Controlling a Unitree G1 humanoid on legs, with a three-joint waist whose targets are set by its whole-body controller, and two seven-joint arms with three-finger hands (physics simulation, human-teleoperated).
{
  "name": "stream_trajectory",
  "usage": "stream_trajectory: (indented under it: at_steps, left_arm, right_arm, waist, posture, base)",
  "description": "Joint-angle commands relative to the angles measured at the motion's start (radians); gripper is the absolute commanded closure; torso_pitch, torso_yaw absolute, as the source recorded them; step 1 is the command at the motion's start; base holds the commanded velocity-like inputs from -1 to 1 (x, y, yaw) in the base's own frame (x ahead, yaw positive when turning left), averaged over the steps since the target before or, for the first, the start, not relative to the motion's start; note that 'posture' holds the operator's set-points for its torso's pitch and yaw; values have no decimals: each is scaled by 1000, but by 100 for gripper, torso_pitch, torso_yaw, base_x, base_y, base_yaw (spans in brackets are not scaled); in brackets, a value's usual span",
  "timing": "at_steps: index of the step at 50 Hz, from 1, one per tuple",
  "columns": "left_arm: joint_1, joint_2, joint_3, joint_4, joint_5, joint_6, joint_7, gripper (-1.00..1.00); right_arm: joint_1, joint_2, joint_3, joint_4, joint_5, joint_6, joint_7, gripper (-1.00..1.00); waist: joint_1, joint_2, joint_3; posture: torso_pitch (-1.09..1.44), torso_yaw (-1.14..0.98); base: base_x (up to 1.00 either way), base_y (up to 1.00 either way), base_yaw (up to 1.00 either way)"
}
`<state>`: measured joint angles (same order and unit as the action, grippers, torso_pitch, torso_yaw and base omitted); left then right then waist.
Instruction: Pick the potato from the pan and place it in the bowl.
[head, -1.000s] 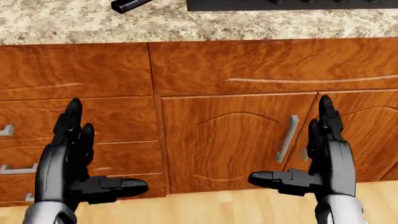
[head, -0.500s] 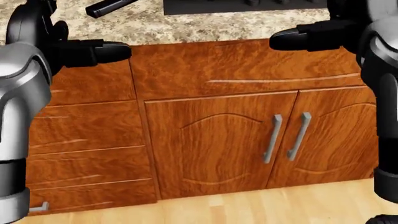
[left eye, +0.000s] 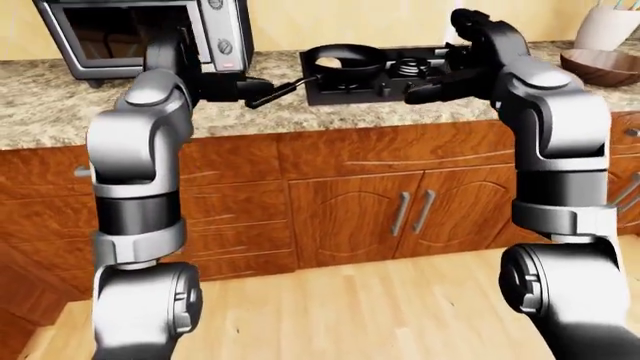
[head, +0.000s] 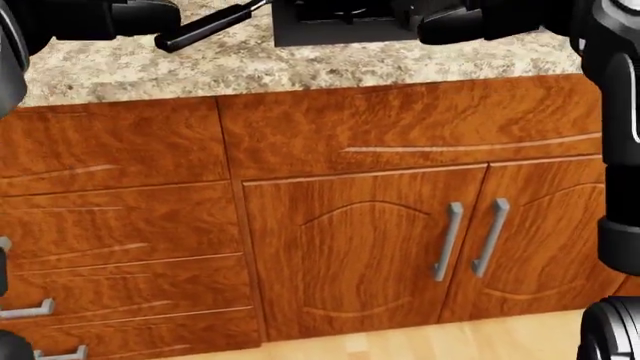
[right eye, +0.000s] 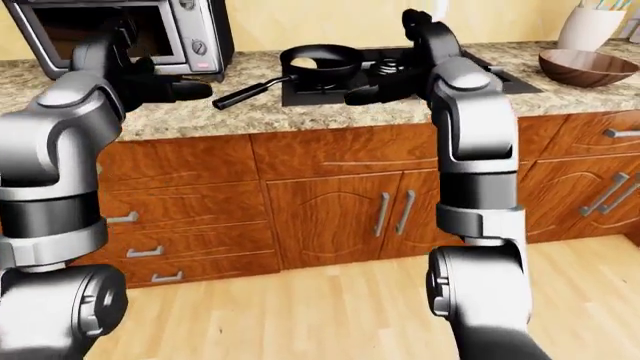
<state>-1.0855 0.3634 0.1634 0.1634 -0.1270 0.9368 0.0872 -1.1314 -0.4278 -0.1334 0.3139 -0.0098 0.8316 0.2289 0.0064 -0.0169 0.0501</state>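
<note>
The speckled stone tabletop (right eye: 330, 112) ran across my view above wooden cabinets. On it sat a microwave (right eye: 120, 34) at the left, a black stove (right eye: 400, 75) in the middle carrying the pan (right eye: 320, 60), and a brown bowl (right eye: 585, 66) at the right.

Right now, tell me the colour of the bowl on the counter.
The bowl is dark brown, with a lighter brown inside. It shows best in the right-eye view.

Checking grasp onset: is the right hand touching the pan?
Apart. The right-eye view shows cooktop between the right hand and the pan.
</note>
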Motion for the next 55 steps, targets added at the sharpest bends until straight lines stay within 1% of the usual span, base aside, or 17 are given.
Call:
stream_trajectory:
  at_steps: [1,4,11,16,19,22,31,33,35,36,38,45,49,50,51,54,55]
  left_arm:
    - [-48,10,4,-35,6,-26,0,-100]
    - [-53,12,4,-44,8,-19,-2,-100]
    - [-69,24,8,-41,13,-10,-7,-100]
    - [-83,30,8,-51,13,5,-10,-100]
    - [-80,23,5,-53,16,3,-9,-100]
    - [-77,20,3,-57,17,5,-11,-100]
    - [-89,27,7,-68,19,23,-16,-100]
    - [-86,27,7,-75,20,27,-16,-100]
    - [-86,28,8,-84,19,35,-17,-100]
    - [-85,28,7,-89,19,38,-18,-100]
    - [-90,30,6,-86,21,39,-19,-100]
    - [-98,26,0,-95,29,47,-23,-100]
    - [-106,28,1,-99,33,57,-28,-100]
    - [-107,28,1,-103,33,61,-29,-100]
    - [-110,29,1,-108,33,66,-30,-100]
    - [-126,33,1,-110,35,79,-34,-100]
    - [-131,35,1,-118,35,88,-35,-100]
  right_arm:
    - [-45,-19,-18,-30,-17,-29,2,-100]
    - [-51,-17,-15,-32,-30,-24,10,-100]
    - [-60,-9,-17,-21,-42,-28,17,-100]
    - [-68,-9,-16,-23,-51,-25,24,-100]
    - [-60,-6,-23,-23,-47,-30,25,-100]
    - [-60,-7,-27,-31,-41,-23,25,-100]
    - [-75,-8,-16,-25,-40,-17,30,-100]
    - [-76,-6,-15,-21,-42,-20,31,-100]
    - [-78,-5,-19,-24,-40,-16,32,-100]
    - [-74,-5,-20,-24,-40,-18,31,-100]
    - [-72,-5,-19,-25,-40,-18,31,-100]
    - [-76,-12,-25,-32,-40,-12,34,-100]
    - [-83,-12,-19,-25,-42,-12,35,-100]
    - [-84,-12,-18,-24,-42,-12,35,-100]
    - [-87,-12,-17,-23,-43,-12,36,-100]
    - [-92,-9,-11,-16,-49,-13,40,-100]
    - [-95,-11,-5,-13,-52,-16,50,-100]
  waist:
    - [-5,4,-18]
    - [-3,-20,-15]
    - [6,-20,-35]
    - [-5,22,-26]
    - [-18,88,-39]
    - [-21,98,-30]
    - [0,24,-30]
    - [7,-10,-35]
    - [13,-73,-50]
    - [5,-25,-37]
    - [6,-49,-34]
    - [-4,15,-22]
    - [-17,109,-55]
    - [-13,69,-46]
    - [-15,91,-45]
    - [-10,75,-52]
    - [-9,64,-22]
  posture:
    - [0,0]
    - [0,0]
    - [0,0]
    - [0,0]
    - [0,0]
    - [0,0]
    - [0,0]
    - [0,0]
    - [0,0]
    - [0,0]
    - [0,0]
    - [0,0]
    - [0,0]
    - [0,0]
    - [0,0]
    - [0,0]
    - [0,0]
  base:
    - [26,0,0]
    - [25,0,0]
    - [25,0,0]
    - [25,0,0]
    - [24,0,0]
    - [25,0,0]
    - [25,0,0]
    - [24,0,0]
    - [25,0,0]
    - [24,0,0]
    - [24,0,0]
    - [23,0,0]
    - [15,0,0]
    - [15,0,0]
    - [15,0,0]
    - [15,0,0]
    - [0,0,0]
